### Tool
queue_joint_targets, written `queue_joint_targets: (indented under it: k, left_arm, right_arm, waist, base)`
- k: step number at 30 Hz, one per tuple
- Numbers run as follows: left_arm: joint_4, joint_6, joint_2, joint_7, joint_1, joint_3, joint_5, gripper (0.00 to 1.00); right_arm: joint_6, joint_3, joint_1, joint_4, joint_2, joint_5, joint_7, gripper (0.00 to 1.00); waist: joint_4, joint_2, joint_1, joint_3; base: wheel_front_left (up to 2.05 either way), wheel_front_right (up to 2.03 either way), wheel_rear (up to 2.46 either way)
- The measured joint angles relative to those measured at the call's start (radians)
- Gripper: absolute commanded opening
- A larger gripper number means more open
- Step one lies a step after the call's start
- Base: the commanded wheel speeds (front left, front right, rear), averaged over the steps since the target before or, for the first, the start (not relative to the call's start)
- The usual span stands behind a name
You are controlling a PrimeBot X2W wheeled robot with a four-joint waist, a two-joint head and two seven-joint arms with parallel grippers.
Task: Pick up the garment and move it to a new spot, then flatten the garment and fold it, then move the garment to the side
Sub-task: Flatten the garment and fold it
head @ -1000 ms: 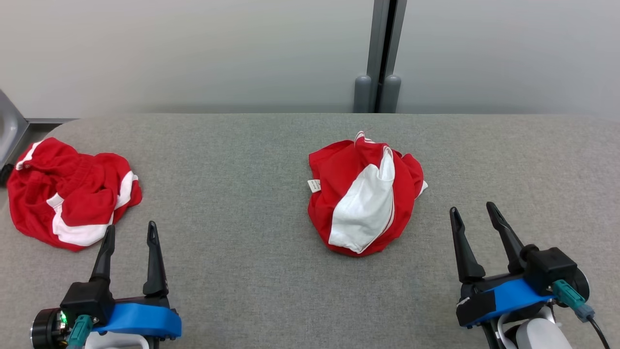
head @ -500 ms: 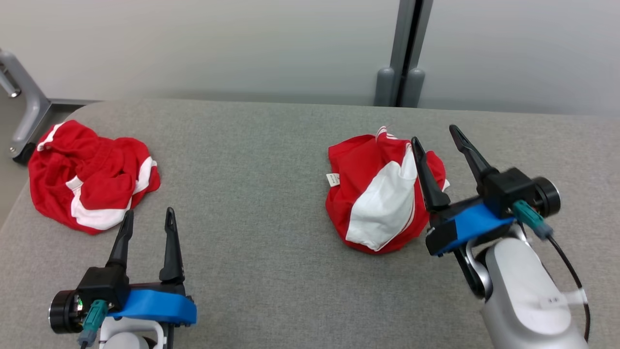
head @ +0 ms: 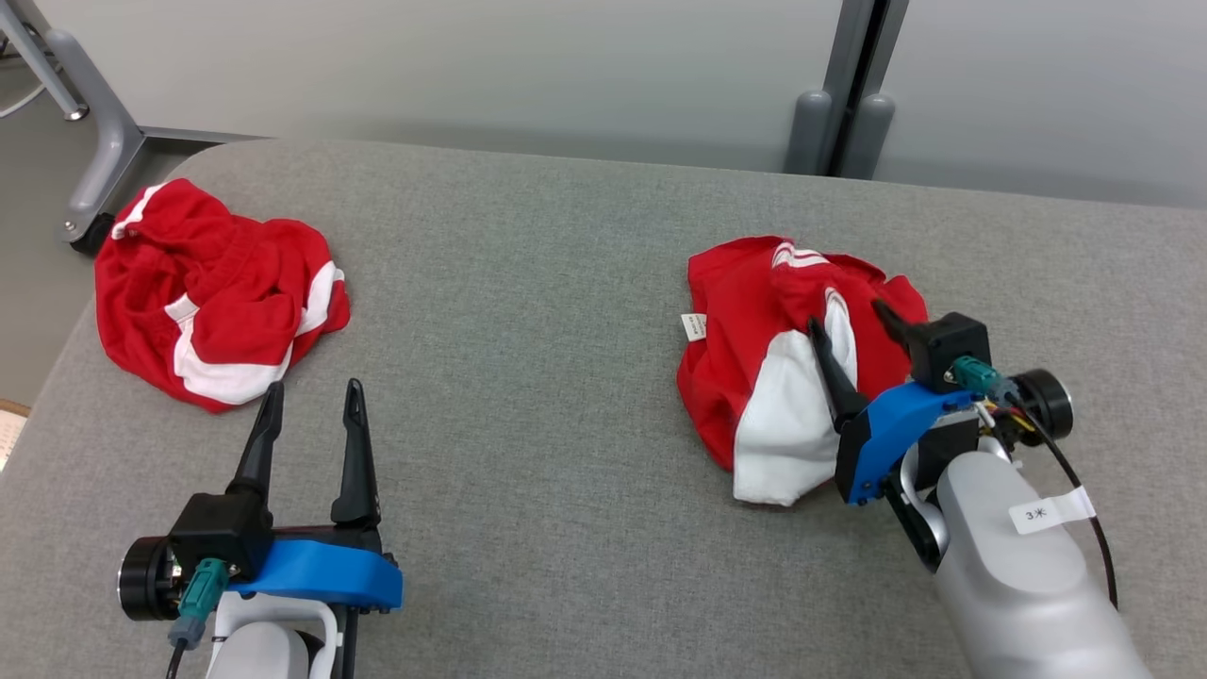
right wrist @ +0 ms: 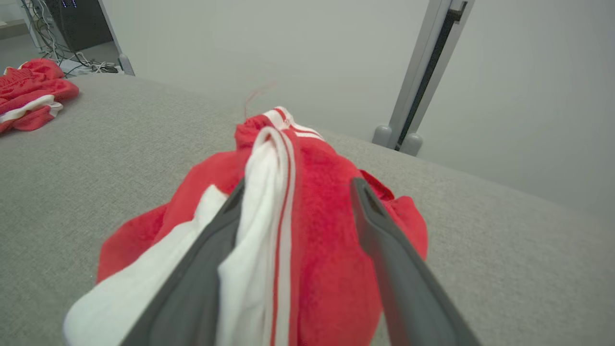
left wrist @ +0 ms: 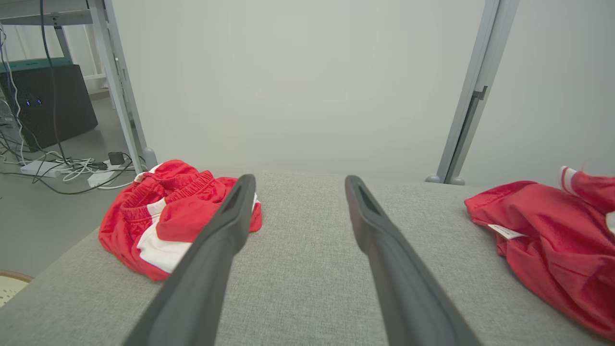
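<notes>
garment (head: 754, 330), a red sports piece with a broad white panel and thin white stripes, lies in a crumpled heap on the grey fabric-topped table (head: 528, 330), right of centre in the head view. a small white label (head: 693, 326) sticks out at its left edge. the right gripper (head: 846, 316) is low over the heap's right side, its two dark fingers spread apart. in the right wrist view a raised ridge of red and white cloth (right wrist: 317, 240) stands between those fingers, with the right gripper (right wrist: 299, 184) open around it and not pinching it. the pale right forearm (head: 1018, 575) reaches in from the lower right corner.

the left gripper (head: 314, 387) sits at the lower left above bare table, fingers parted and holding nothing. the left wrist view looks out between the open fingers of the left gripper (left wrist: 299, 178), with the garment (left wrist: 552, 240) at its right edge.

a second red and white garment (head: 217, 283) lies bunched near the table's far left corner, well apart from the first. behind the table are a plain pale wall and a grey upright post (head: 853, 85).
</notes>
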Motion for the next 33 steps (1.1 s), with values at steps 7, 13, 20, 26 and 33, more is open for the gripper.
queue_joint_targets:
  k: [7,13,20,26,33]
  left_arm:
    - [0.015,-0.007,-0.002,0.000,-0.003,0.002,-0.001,1.00]
    - [0.022,-0.007,-0.004,0.000,0.002,0.005,0.002,1.00]
    - [0.018,-0.007,-0.005,0.000,0.037,0.016,0.017,1.00]
    - [0.015,-0.007,-0.005,0.000,0.048,0.016,0.018,1.00]
    - [0.013,-0.009,-0.006,0.000,0.049,0.015,0.018,1.00]
  right_arm:
    - [0.000,0.044,-0.019,0.113,0.001,0.066,-0.021,0.00]
    - [0.000,0.021,-0.025,0.093,0.000,0.116,-0.052,0.00]
    - [0.000,-0.087,0.119,-0.095,0.001,0.216,-0.055,0.00]
    - [0.000,-0.211,0.287,-0.226,-0.001,0.235,-0.055,0.00]
    - [0.000,-0.368,0.447,-0.269,-0.001,0.266,-0.055,0.00]
  waist:
    - [0.000,-0.0001,0.0000,0.000]
    - [-0.024,-0.0001,0.0000,-0.020]
    - [-0.075,0.0000,0.0000,-0.048]
    - [-0.115,0.0000,0.0000,-0.059]
    - [-0.132,0.0000,0.0000,-0.052]
  base:
    - [0.00,0.00,0.00]
    - [0.00,0.00,0.00]
    - [0.00,0.00,0.00]
    - [0.00,0.00,0.00]
    - [0.00,0.00,0.00]
